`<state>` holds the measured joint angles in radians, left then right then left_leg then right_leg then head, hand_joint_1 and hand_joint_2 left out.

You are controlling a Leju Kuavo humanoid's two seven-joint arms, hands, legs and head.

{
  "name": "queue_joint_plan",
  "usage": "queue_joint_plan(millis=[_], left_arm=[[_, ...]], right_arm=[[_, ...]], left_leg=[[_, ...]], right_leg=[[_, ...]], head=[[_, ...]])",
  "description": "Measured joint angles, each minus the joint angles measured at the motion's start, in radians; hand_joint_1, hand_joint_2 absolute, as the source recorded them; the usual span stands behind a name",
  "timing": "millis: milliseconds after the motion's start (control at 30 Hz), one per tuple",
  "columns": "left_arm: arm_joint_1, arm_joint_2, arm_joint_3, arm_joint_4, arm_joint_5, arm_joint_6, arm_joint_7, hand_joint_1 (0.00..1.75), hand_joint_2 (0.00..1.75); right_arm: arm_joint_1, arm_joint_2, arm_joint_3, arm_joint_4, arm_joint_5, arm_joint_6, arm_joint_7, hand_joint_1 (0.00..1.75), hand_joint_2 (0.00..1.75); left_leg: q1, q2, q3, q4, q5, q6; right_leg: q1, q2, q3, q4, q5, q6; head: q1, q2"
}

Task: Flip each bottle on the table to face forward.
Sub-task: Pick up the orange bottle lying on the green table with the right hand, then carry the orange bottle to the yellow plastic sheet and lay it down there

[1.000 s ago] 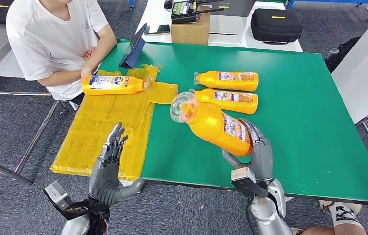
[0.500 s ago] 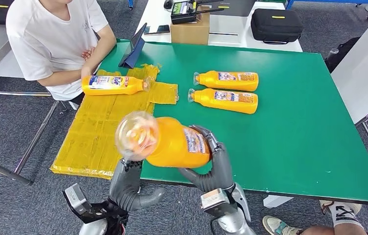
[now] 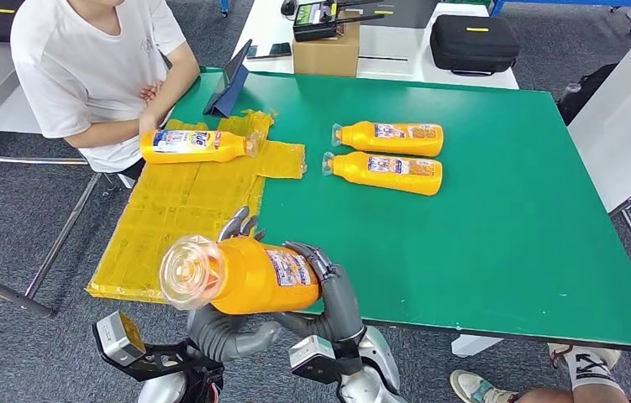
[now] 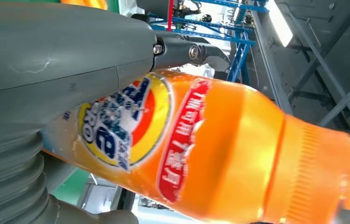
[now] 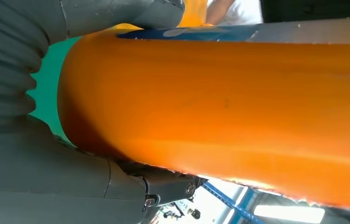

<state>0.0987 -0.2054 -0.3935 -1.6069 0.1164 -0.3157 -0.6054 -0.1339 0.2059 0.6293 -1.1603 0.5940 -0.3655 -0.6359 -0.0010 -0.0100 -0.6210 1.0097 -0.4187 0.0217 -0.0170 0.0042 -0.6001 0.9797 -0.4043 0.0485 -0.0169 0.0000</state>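
Observation:
An orange detergent bottle (image 3: 253,275) with a clear cap (image 3: 187,270) is held in the air over the table's near edge, lying sideways, cap toward the left. My right hand (image 3: 337,294) grips its base end, back label up. My left hand (image 3: 219,327) wraps the middle from below, its fingers (image 3: 240,225) reaching over the far side. The left wrist view shows the front label of the bottle (image 4: 219,140) against my fingers (image 4: 61,56). In the right wrist view the bottle (image 5: 238,107) lies across my palm. Two more bottles (image 3: 391,138) (image 3: 387,172) lie on the green table (image 3: 480,235).
Another bottle (image 3: 194,145) lies on the yellow mat (image 3: 169,218) at the table's left, a seated person's (image 3: 85,67) hand on its base. A tablet (image 3: 229,84) stands at the far left corner. A cardboard box (image 3: 326,52) and black case (image 3: 473,42) sit behind.
My right hand has carried the bottle from mid-table leftward and toward me. The left hand has risen from beside the mat and closed around it.

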Motion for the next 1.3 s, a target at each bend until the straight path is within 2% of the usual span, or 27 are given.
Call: queue_joint_plan(millis=[200,333,400,633,833,867,933,967,1000,1067,1200,1300], left_arm=[[-0.001,0.004,0.0,0.0,0.002,-0.001,0.0,0.0,1.75],[-0.005,0.005,0.0,0.0,-0.018,0.01,0.014,1.68,1.75],[-0.013,0.008,0.0,0.004,-0.049,0.022,0.038,1.75,1.75],[-0.048,0.021,-0.007,0.05,-0.092,0.032,0.108,1.75,1.75],[-0.076,0.024,-0.008,0.079,-0.04,0.012,0.156,1.75,1.75],[-0.08,0.025,-0.008,0.082,-0.032,0.009,0.161,1.75,1.75],[-0.085,0.028,-0.01,0.085,-0.024,0.008,0.166,1.75,1.75],[-0.086,0.029,-0.011,0.085,-0.02,0.008,0.167,1.75,1.75],[-0.086,0.03,-0.012,0.086,-0.013,0.008,0.169,1.75,1.75],[-0.084,0.031,-0.012,0.089,0.008,0.01,0.179,1.75,1.75],[-0.086,0.033,0.005,0.096,0.099,0.036,0.208,1.75,1.75],[-0.11,0.032,0.043,0.112,0.188,0.069,0.234,1.75,1.75]], right_arm=[[-0.016,0.001,0.004,0.038,0.018,-0.002,0.009,1.75,1.75],[-0.025,0.001,0.008,0.055,0.043,0.001,0.018,1.75,1.75],[-0.031,0.0,0.01,0.059,0.071,-0.007,0.033,1.75,1.75],[-0.044,-0.018,0.015,0.061,0.169,-0.059,0.096,1.75,1.75],[-0.045,-0.023,0.017,0.07,0.138,-0.064,0.084,1.75,1.75],[-0.044,-0.023,0.018,0.071,0.119,-0.06,0.077,1.45,1.75],[-0.043,-0.023,0.018,0.072,0.086,-0.051,0.066,0.58,1.75],[-0.043,-0.023,0.018,0.072,0.078,-0.049,0.062,0.14,1.31],[-0.042,-0.023,0.018,0.072,0.073,-0.049,0.059,0.0,0.87],[-0.041,-0.022,0.019,0.069,0.06,-0.061,0.041,0.0,0.0],[-0.021,-0.018,0.021,0.024,0.054,-0.191,-0.04,0.0,0.0],[0.003,-0.021,0.019,-0.045,0.099,-0.3,-0.058,0.0,0.0]], left_leg=[[0.0,0.0,0.0,0.0,0.0,0.0],[0.0,0.0,0.0,0.0,0.0,0.0],[0.0,0.0,0.0,0.0,0.0,0.0],[0.0,0.0,0.0,0.0,0.0,0.0],[0.0,0.0,0.0,0.0,0.0,0.0],[0.0,0.0,0.0,0.0,0.0,0.0],[0.0,0.0,0.0,0.0,0.0,0.0],[0.0,0.0,0.0,0.0,0.0,0.0],[0.0,0.0,0.0,0.0,0.0,0.0],[0.0,0.0,0.0,0.0,0.0,0.0],[0.0,0.0,0.0,0.0,0.0,0.0],[0.0,0.0,0.0,0.0,0.0,0.0]], right_leg=[[0.0,0.0,0.0,0.0,0.0,0.0],[0.0,0.0,0.0,0.0,0.0,0.0],[0.0,0.0,0.0,0.0,0.0,0.0],[0.0,0.0,0.0,0.0,0.0,0.0],[0.0,0.0,0.0,0.0,0.0,0.0],[0.0,0.0,0.0,0.0,0.0,0.0],[0.0,0.0,0.0,0.0,0.0,0.0],[0.0,0.0,0.0,0.0,0.0,0.0],[0.0,0.0,0.0,0.0,0.0,0.0],[0.0,0.0,0.0,0.0,0.0,0.0],[0.0,0.0,-0.001,0.0,0.0,0.0],[0.0,0.0,-0.001,0.0,0.0,0.0]], head=[[0.0,0.0],[0.0,0.0],[0.0,0.0],[0.0,0.0],[0.0,0.0],[0.0,0.0],[0.0,0.0],[0.0,0.0],[0.0,0.0],[0.0,0.0],[0.0,0.0],[0.0,0.0]])
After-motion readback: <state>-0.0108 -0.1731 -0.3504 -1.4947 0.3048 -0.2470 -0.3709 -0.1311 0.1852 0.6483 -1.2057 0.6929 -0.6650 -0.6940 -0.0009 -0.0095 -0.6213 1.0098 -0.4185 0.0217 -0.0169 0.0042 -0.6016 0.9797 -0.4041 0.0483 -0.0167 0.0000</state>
